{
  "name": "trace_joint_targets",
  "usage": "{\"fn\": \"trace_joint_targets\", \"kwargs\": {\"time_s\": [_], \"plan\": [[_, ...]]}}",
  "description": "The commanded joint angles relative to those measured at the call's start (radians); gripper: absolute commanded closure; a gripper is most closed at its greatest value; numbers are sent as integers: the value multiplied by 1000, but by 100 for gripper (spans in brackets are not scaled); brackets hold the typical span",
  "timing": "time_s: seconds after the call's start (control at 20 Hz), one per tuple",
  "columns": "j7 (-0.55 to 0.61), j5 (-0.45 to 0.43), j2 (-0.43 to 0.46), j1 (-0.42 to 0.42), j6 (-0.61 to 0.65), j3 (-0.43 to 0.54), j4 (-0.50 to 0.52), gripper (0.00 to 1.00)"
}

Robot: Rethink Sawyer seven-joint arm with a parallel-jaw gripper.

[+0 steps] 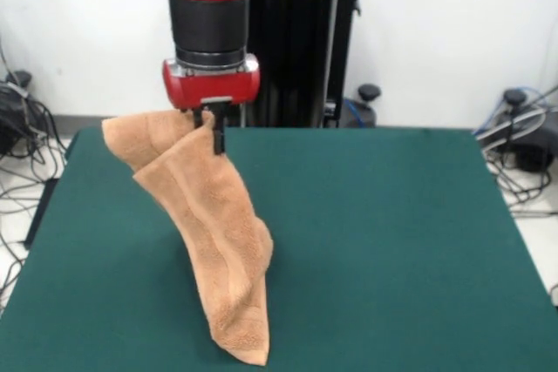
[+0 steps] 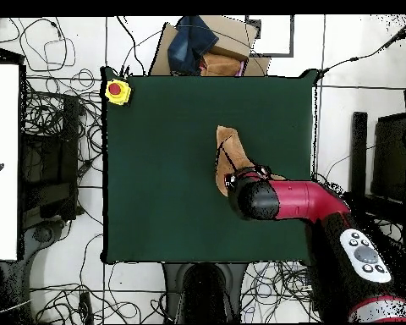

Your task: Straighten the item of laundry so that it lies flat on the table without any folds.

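Note:
The tan-orange towel (image 1: pixel 214 233) hangs lifted in a long draped fold. Its top edge is pinched in my gripper (image 1: pixel 212 128), which is shut on it, and its lower end trails down to the dark green table (image 1: pixel 392 241) near the front edge. One upper corner flops out to my right of the gripper. From overhead the towel (image 2: pixel 229 156) shows as a narrow strip right of the table's (image 2: pixel 164 169) middle, its lower part hidden under the arm. The gripper is hidden beneath the red arm there.
A yellow box with a red button (image 2: pixel 117 90) sits on one table corner. Cardboard and dark cloth (image 2: pixel 208 44) lie beyond the top table edge in the overhead view. Cables cover the floor around the table.

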Motion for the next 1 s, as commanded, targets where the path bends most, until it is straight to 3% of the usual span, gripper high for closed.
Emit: {"fn": "trace_joint_targets", "kwargs": {"time_s": [0.05, 0.2, 0.35, 0.65, 0.8, 1.0], "plan": [[119, 10, -22, 113, -5, 59, 104, 100], [244, 36, -36, 212, -56, -12, 120, 100], [281, 40, -26, 273, -84, -69, 95, 100], [201, 27, -42, 261, -62, -98, 81, 100], [216, 65, -75, 271, -38, -85, 118, 100], [368, 166, -145, 422, -16, -132, 179, 100]]}}
